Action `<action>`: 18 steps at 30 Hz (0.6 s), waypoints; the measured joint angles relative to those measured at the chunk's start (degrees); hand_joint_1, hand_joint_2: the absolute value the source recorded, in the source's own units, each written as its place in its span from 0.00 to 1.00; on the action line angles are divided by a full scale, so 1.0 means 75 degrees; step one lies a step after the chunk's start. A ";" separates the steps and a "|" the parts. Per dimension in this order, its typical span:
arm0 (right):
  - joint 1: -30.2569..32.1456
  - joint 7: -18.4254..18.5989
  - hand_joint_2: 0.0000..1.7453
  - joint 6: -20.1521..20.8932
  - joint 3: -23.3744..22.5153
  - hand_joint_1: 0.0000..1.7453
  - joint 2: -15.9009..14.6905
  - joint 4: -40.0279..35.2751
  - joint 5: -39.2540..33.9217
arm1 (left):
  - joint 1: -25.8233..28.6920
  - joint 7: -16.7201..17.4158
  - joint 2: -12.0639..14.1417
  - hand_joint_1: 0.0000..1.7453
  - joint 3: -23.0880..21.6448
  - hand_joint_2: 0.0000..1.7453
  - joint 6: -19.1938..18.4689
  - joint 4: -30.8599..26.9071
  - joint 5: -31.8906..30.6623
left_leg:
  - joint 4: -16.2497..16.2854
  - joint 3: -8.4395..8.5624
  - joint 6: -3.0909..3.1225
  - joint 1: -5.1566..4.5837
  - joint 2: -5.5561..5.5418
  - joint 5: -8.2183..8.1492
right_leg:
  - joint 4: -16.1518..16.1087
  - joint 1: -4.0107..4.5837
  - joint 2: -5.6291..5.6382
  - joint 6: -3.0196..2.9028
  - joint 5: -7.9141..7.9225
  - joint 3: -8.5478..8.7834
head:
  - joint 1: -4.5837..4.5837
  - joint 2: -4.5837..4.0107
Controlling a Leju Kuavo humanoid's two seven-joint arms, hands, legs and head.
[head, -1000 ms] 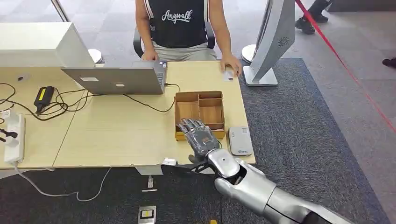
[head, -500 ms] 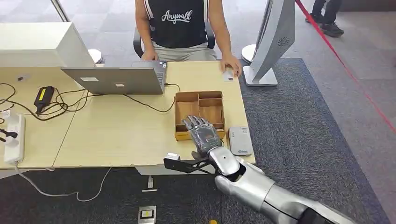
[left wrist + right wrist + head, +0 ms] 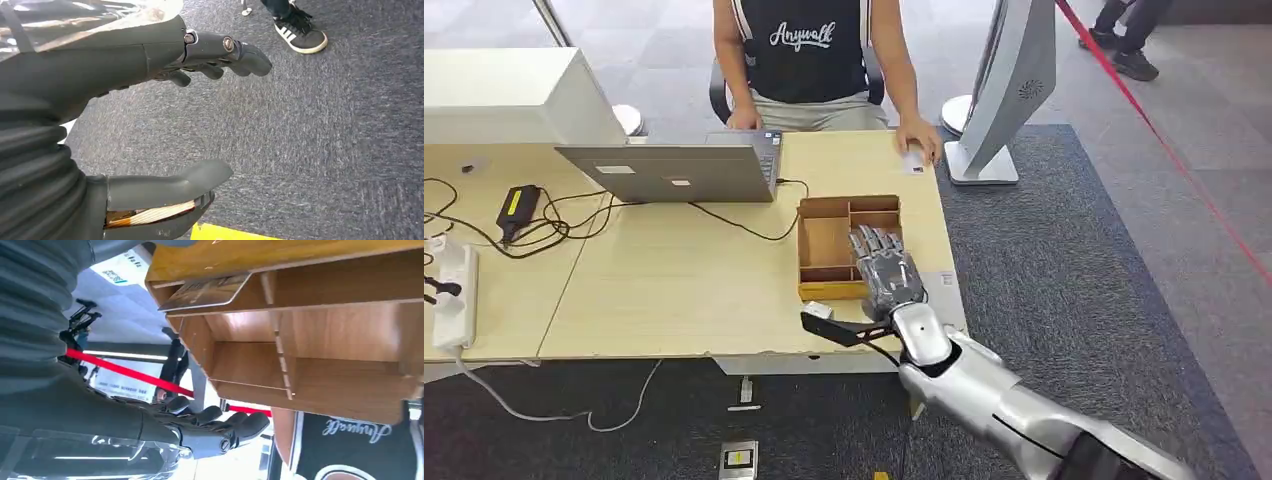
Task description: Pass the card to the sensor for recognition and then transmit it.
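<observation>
Head view: silver right arm reaching in from the lower right, bent at the elbow, wrist raised over the near edge of the counter [image 3: 674,290]. Right hand [image 3: 886,270] held palm down over the right-hand side of the wooden box [image 3: 824,205], fingers stretched forward and slightly spread, gripping nothing. Beyond the box, a grey laptop [image 3: 674,170] and a seated person [image 3: 809,50] with one hand [image 3: 919,135] resting on the far edge of the counter.

Right wrist view: same hand hovering flat above the box, dark fingers [image 3: 215,425] extended. Card [image 3: 205,292] propped at a slant in a box compartment, apart from the hand. Pale grey sensor [image 3: 125,270] just beside the box.

Left wrist view: left hand [image 3: 190,115] hanging above grey carpet, thumb and fingers well apart, nothing between them. Someone's shoe [image 3: 300,35] nearby on the floor.
</observation>
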 joint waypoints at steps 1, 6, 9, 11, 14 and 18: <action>-0.0013 0.0009 1.00 -0.0023 -0.0038 0.00 0.0000 0.0090 0.0006 | 0.0000 0.0003 0.0000 0.00 0.0006 1.00 0.0000 0.0012 -0.0009 | 0.0000 0.0000 0.0000 0.0000 0.0000 0.0000 | 0.0000 0.0000 0.0000 0.0000 0.0000 0.0000 | 0.0000 -0.0003; -0.0065 0.0009 1.00 -0.0061 -0.0128 0.00 0.0003 0.0434 -0.0046 | -0.0002 0.0003 0.0000 0.00 0.0073 1.00 0.0020 0.0029 -0.0035 | 0.0000 -0.0001 0.0000 0.0000 0.0000 0.0000 | 0.0000 0.0000 0.0000 0.0000 0.0000 0.0000 | 0.0000 -0.0003; -0.0087 0.0009 1.00 -0.0064 -0.0172 0.00 0.0015 0.0574 -0.0052 | -0.0007 0.0032 0.0000 0.00 0.0117 1.00 0.0035 0.0035 -0.0055 | 0.0000 0.0000 0.0000 0.0000 0.0000 0.0000 | 0.0000 0.0000 0.0000 0.0000 0.0000 -0.0001 | -0.0003 -0.0003; -0.0090 0.0009 1.00 -0.0064 -0.0192 0.00 0.0018 0.0641 -0.0061 | -0.0006 0.0041 -0.0003 0.00 0.0120 1.00 0.0038 0.0038 -0.0061 | 0.0000 0.0000 0.0000 0.0000 0.0000 0.0000 | 0.0000 0.0000 0.0000 0.0000 0.0000 -0.0001 | 0.0000 0.0000; -0.0091 0.0009 1.00 -0.0064 -0.0230 0.00 0.0026 0.0743 -0.0079 | -0.0007 0.0058 -0.0003 0.00 0.0125 1.00 0.0050 0.0041 -0.0102 | 0.0000 0.0000 0.0000 0.0000 0.0000 0.0000 | 0.0000 0.0000 0.0000 0.0000 0.0000 -0.0001 | 0.0000 -0.0003; -0.0090 0.0009 1.00 -0.0064 -0.0248 0.00 0.0020 0.0836 -0.0134 | -0.0009 0.0073 -0.0006 0.00 0.0128 1.00 0.0050 0.0046 -0.0160 | 0.0000 0.0000 0.0000 0.0000 0.0000 0.0000 | 0.0000 0.0000 0.0000 0.0000 0.0000 -0.0001 | -0.0003 -0.0003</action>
